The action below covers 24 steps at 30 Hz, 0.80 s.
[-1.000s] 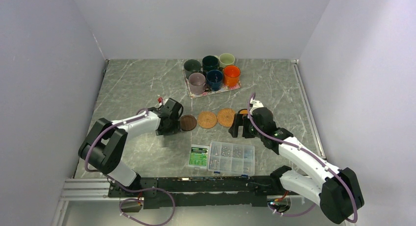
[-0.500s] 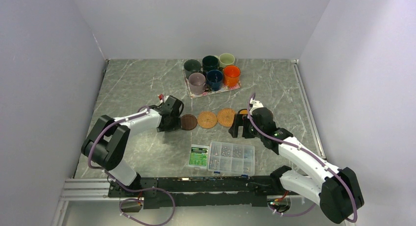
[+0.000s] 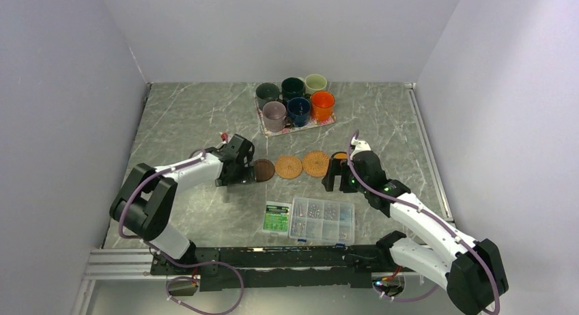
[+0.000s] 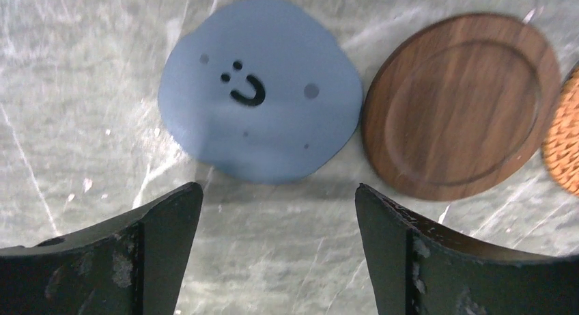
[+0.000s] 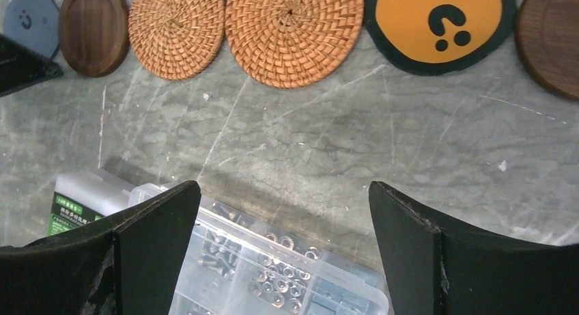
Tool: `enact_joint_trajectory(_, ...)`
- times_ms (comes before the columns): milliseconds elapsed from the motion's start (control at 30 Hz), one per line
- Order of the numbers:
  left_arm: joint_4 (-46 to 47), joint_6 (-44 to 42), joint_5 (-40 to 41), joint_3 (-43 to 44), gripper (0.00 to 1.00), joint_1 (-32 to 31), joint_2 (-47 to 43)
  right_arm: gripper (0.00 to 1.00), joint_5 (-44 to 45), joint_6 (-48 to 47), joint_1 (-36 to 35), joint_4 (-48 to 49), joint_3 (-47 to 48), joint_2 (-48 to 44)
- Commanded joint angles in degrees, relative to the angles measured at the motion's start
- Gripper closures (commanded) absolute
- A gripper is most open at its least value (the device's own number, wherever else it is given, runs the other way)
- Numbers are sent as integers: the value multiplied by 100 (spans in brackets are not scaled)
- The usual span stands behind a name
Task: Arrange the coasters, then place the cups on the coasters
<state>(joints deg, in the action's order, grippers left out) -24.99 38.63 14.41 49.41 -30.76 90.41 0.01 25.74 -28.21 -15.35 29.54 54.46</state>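
Observation:
Six coasters lie in a row on the marble table: light blue, dark brown, two woven tan, black with orange and another dark brown. My left gripper is open, its tips just short of the blue coaster, nothing between them. In the top view it hides that coaster. My right gripper is open and empty, hovering near side of the row. The cups, several small mugs, stand grouped on the floral tray at the back.
A clear plastic screw box with a green label card lies near the front, partly under my right gripper's fingers in its wrist view. Walls enclose the table on the left, back and right.
The left gripper has shifted slightly at the left end of the row, and the right gripper has edged a little to the right. Some coasters have shifted slightly right; the cups have stayed put.

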Motion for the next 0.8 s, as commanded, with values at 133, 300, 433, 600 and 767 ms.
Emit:
enact_joint_trajectory(133, -653, -117, -518, -241, 6, -14, -871, 0, 335, 43, 17, -25, 157, -155)
enact_joint_trajectory(300, -530, -229, -487, -323, 6, -409, -912, 0, 246, 124, 17, 177, 70, -57)
enact_joint_trajectory(433, -685, -179, -216, -106, 6, -601, -587, 0, 177, 138, 17, 211, 74, -18)
enact_joint_trajectory(600, -660, -17, -100, 15, 6, -650, -261, 0, 276, 125, 17, 104, 44, -172)
enact_joint_trajectory(767, -469, -2, -103, 46, 6, -650, -31, 0, 353, 81, 11, -1, 26, -282)
